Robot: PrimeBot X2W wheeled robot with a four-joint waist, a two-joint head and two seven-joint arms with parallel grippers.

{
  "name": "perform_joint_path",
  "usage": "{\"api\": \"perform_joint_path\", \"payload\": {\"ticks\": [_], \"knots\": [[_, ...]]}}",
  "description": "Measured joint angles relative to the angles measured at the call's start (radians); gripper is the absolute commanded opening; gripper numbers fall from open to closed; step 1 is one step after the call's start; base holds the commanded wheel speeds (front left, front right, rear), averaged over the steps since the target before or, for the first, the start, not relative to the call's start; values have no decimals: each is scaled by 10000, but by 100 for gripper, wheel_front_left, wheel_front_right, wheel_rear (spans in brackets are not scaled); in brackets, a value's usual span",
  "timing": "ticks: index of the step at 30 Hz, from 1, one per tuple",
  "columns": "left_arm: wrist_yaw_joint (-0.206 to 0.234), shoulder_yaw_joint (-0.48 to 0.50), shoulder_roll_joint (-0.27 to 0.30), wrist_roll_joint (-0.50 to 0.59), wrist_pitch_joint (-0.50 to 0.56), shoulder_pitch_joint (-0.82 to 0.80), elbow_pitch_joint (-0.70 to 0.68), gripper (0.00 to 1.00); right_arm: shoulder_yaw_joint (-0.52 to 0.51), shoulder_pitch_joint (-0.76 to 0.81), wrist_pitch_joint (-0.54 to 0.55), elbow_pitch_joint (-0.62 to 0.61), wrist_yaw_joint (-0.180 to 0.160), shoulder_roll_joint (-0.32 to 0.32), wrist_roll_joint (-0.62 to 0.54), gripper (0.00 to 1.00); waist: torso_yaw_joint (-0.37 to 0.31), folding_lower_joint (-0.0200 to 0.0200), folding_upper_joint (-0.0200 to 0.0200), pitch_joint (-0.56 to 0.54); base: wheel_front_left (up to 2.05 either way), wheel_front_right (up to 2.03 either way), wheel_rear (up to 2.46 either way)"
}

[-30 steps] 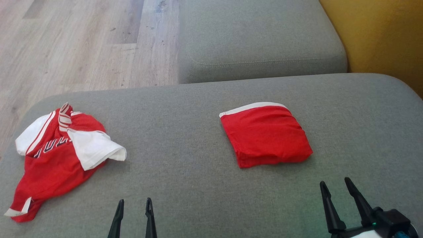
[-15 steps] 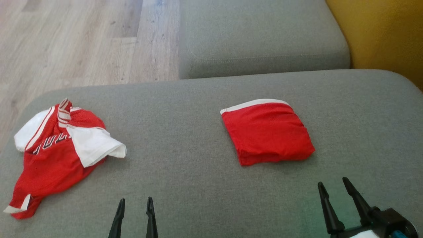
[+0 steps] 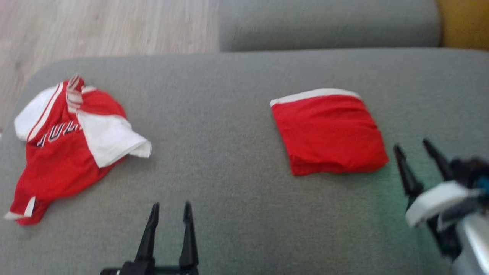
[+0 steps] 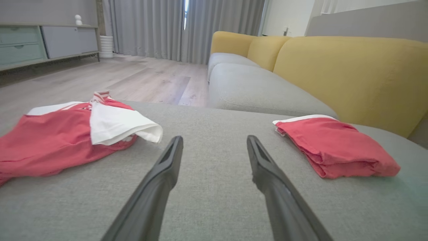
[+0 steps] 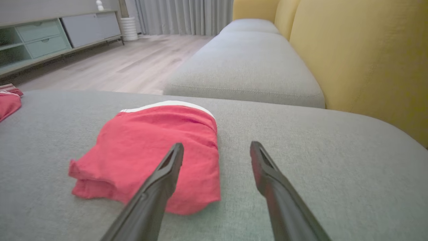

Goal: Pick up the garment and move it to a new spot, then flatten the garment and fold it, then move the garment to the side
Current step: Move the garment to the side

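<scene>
left gripper (image 3: 171, 205) and right gripper (image 3: 412, 144) spread wide, apparently empty.

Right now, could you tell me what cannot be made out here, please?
- Jersey lettering, head view: half covered by its white sleeve, blurred.
- Jersey, right wrist view: cut off by left edge.
- Right gripper, head view: blurred, partly cut by right edge.
- Folded garment, every view: inner layers hidden beneath top layer.

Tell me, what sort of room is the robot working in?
Most likely a home living room: a grey sofa with yellow back cushions, floor-length grey curtains, and a low sideboard with drawers standing on a wooden floor.
</scene>
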Motion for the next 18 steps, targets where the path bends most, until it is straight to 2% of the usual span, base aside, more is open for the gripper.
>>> {"api": "perform_joint_path", "payload": {"ticks": [5,7,10,17,18], "knots": [[-105,-307,-31,-52,0,-658,-151,100,303,-1585,1175,915,0,-523,1043,100,237,0,0,615,0,0,0],[-357,-510,-35,-81,0,-863,-318,100,598,-2160,1624,1369,0,-692,1392,100,331,1,0,842,0,0,0],[-360,-704,-54,-107,0,-1081,-397,100,1151,-2812,2094,2011,0,-961,1609,100,479,1,0,1133,0,0,0],[-339,-846,-54,-109,0,-1332,-495,100,2299,-3653,2782,3310,0,-1035,2717,100,754,0,0,1599,0,0,0],[-328,-880,-54,-109,0,-1367,-493,100,2452,-3682,2874,3405,0,-1034,2995,43,787,-1,0,1638,0,0,0]]}}
